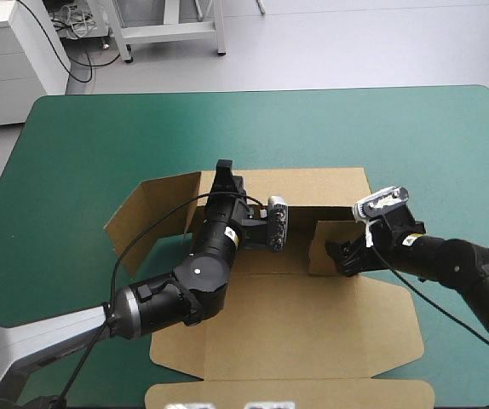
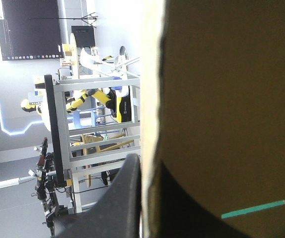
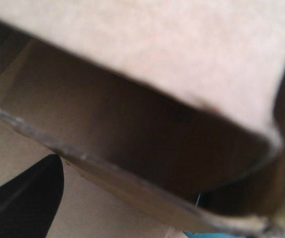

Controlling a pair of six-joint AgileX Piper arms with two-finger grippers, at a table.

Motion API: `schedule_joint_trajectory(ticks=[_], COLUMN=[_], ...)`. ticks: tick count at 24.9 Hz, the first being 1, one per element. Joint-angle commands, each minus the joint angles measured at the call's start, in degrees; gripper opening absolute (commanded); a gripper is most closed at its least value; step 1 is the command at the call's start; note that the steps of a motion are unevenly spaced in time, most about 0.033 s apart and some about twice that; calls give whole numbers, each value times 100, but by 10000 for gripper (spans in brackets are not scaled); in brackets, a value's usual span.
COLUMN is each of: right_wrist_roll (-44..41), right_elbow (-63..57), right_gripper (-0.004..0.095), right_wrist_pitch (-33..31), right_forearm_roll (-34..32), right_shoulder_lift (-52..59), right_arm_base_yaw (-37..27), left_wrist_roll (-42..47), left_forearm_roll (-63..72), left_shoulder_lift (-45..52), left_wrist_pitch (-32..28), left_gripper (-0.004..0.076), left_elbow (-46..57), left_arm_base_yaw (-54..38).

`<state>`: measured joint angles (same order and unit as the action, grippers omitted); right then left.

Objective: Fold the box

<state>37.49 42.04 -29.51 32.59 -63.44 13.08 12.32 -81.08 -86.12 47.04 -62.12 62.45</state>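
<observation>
Grip check: the left end effector (image 1: 225, 175) is pinched on the box (image 1: 313, 332). The top edge of the raised rear wall (image 1: 321, 189) is clamped between its black fingers (image 2: 125, 198), seen edge-on in the left wrist view. The right end effector (image 1: 340, 253) is read as spread. Only one finger (image 3: 23, 198) is shown, well off centre, and the other is hidden behind folded board, so no grasp can be confirmed there.

Box location: middle of the teal-green bench (image 1: 83, 145), slightly below centre in the high view. The base panel (image 1: 253, 341) is laid flat toward the lower frame.

Key relation: the small side flap (image 1: 325, 237) is stood up just right of centre, directly against the right end effector on its picture-left side. The rear wall's long axis runs left to right across the frame, and the flap is folded inward, nearly along it, at the right end. The right arm is clearly nearer; the left is taken up holding the wall. The next move is judged to be closing the right end effector on that flap.

Arm pose: the left arm is seen entering from the lower left, elbow bent, wrist pointed toward the top of the frame. The right arm is seen entering low from the right edge, forearm angled up-left. The left-hand flap (image 1: 138, 223) is angled up and not tucked.
</observation>
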Motion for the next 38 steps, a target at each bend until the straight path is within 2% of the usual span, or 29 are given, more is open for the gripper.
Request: schedule_joint_trajectory(ticks=[1,5,7,8,9,10,11,12,19,21,24,27,29,31,33,38], right_wrist_roll=[-455,-463,-502,-503,-503,-486,-489,-489,-399,-399,-399,-399,-387,-396,-396,-396], right_elbow=[-218,-577,-588,-588,-588,-588,-588,-588,-588,-588,-588,-588,-588,-588,-588,-588], right_gripper=[817,813,738,616,448,337,146,2,-20,-20,-20,-20,-20,-19,-20,-20], right_wrist_pitch=[1078,1882,2066,2137,2179,2210,2295,2373,2517,2517,2517,2517,2531,2545,2559,2753], right_forearm_roll=[-280,-228,-214,-214,-214,-214,-214,-190,-195,-195,-195,-195,-212,-212,-212,-212], right_shoulder_lift=[370,540,502,454,410,367,344,316,304,304,304,304,304,304,304,304], right_arm_base_yaw=[317,595,632,632,632,632,632,632,632,632,632,632,632,632,632,632], left_wrist_roll=[98,98,98,98,98,98,98,98,137,145,145,163,236,498,564,614], left_forearm_roll=[-353,-343,-343,-335,-335,-335,-335,-335,-334,-325,-325,-325,-357,-413,-413,-419], left_shoulder_lift=[203,203,203,203,203,203,203,203,203,203,203,203,203,203,203,203], left_wrist_pitch=[91,59,4,-31,-53,-53,-53,-53,-66,-66,-113,-234,-264,-252,-206,142], left_gripper=[-8,-8,-8,-8,-8,-8,-8,-8,-1,26,144,361,543,671,719,712], left_elbow=[-173,-173,-173,-173,-173,-173,-173,-173,-173,-173,-173,-173,-173,-173,-173,-173], left_arm_base_yaw=[38,38,38,38,38,38,38,38,38,38,38,38,38,38,38,137])
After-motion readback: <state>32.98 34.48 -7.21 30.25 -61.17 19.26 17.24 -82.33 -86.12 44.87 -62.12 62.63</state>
